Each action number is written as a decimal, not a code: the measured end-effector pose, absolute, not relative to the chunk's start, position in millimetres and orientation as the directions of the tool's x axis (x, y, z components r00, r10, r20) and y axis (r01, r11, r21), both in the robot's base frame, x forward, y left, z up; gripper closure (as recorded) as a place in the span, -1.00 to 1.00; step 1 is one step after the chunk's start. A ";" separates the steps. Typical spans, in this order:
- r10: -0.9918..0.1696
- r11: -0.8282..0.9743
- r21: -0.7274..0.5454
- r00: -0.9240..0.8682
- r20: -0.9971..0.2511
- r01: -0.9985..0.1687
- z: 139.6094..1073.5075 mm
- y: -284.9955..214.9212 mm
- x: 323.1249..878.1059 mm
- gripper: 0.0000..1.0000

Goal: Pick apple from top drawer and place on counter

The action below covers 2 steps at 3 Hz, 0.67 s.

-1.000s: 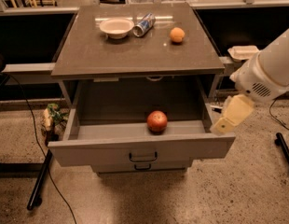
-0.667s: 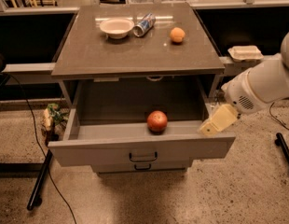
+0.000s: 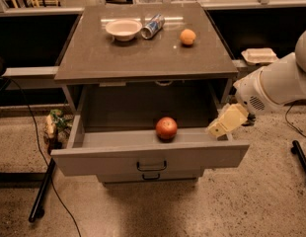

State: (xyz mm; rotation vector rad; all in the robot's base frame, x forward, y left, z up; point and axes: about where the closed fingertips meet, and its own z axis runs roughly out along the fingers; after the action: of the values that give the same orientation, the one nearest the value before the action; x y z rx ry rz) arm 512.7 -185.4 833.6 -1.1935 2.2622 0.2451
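Note:
The red-orange apple (image 3: pixel 166 128) lies in the open top drawer (image 3: pixel 143 159), near the drawer's front wall and a little right of its middle. The drawer is pulled well out from under the grey-brown counter (image 3: pixel 143 58). My gripper (image 3: pixel 223 124) is at the drawer's right front corner, to the right of the apple and apart from it. It hangs from my white arm (image 3: pixel 274 85), which comes in from the right.
On the counter stand a white bowl (image 3: pixel 123 28), a can lying on its side (image 3: pixel 153 26) and a smaller orange fruit (image 3: pixel 187 36). A lower drawer handle (image 3: pixel 149 176) shows below. A black stand leg (image 3: pixel 42 194) and cable lie on the floor at left.
My arm and gripper have moved left and down, from beside the cabinet's right side to the drawer's right front corner. The apple has not moved.

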 end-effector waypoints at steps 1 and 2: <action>-0.695 0.586 -0.064 -0.460 -0.552 -0.808 814.5 -177.7 522.2 -1.00; -0.687 0.574 -0.017 -0.470 -0.555 -0.819 774.5 -158.0 542.4 -1.00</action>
State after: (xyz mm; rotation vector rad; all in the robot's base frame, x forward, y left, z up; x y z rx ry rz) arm 542.4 -158.0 774.5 -1.2020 2.2955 0.3421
